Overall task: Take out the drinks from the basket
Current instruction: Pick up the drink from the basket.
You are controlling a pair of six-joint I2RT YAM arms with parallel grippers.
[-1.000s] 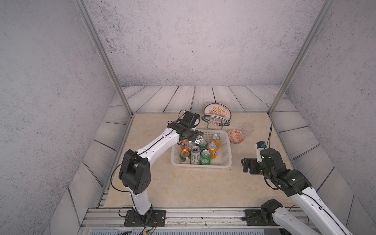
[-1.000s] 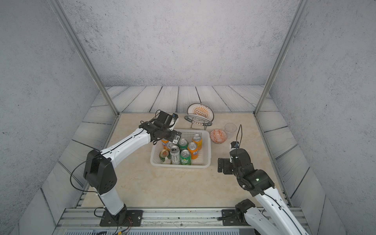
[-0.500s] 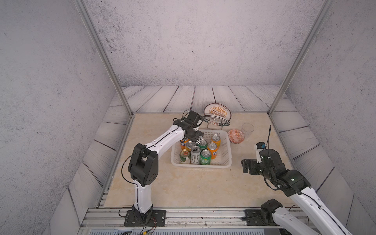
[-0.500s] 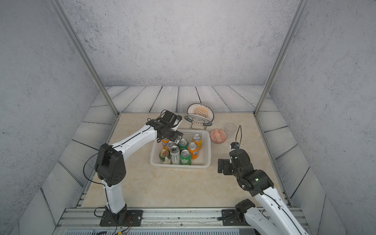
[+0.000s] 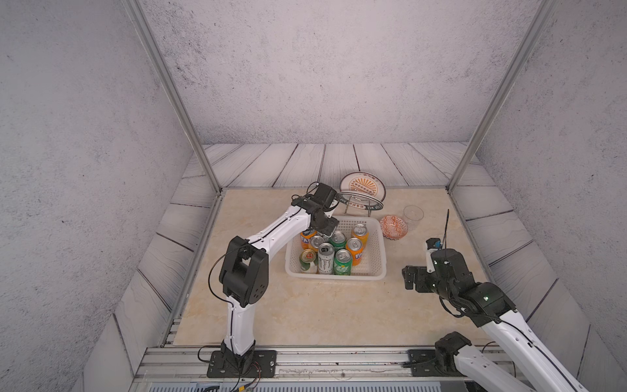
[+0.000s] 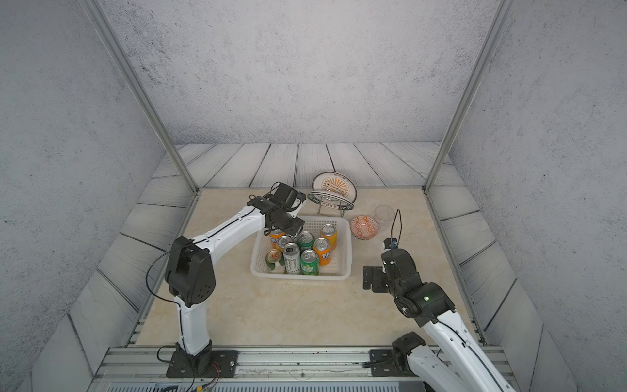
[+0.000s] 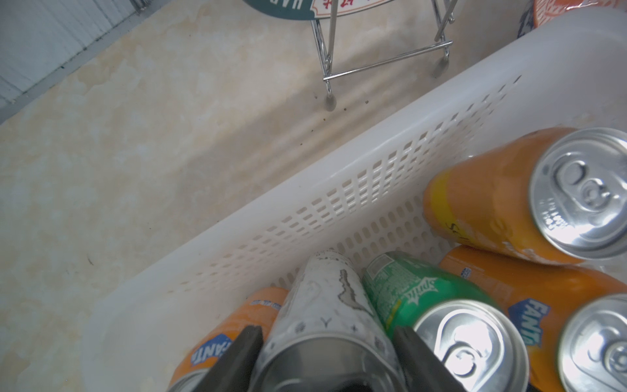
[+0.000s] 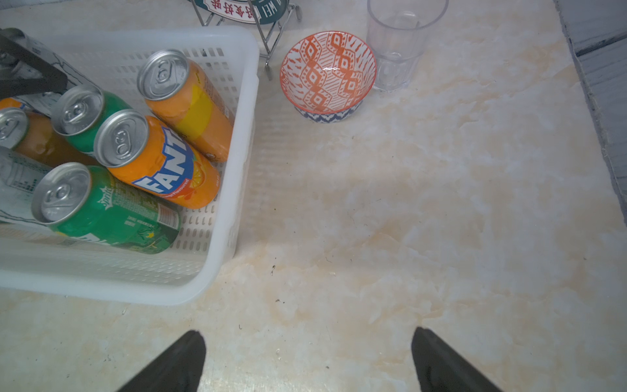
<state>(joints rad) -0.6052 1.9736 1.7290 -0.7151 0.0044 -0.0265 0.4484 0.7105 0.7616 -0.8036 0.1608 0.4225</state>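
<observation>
left tool (image 7: 327,334) pinching slim silver-white can (image 7: 325,298) in basket (image 7: 339,200); right tool (image 8: 307,334) spread.

A patterned bowl (image 5: 393,226) sits just beside a clear cup (image 5: 413,214), near racked plates (image 5: 362,186).

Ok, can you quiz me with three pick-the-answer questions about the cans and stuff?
1. The basket is: A white, B blue, C black.
2. The patterned bowl sits: A inside the basket, B on the table beside the glass cup, C inside the glass cup.
3. The left pincer is: A open, B shut on the silver-white can, C holding the bowl.
Answers: 1 A, its grid walls are white. 2 B, it stands next to the cup, outside the basket. 3 B, both fingers press the can's sides.
</observation>
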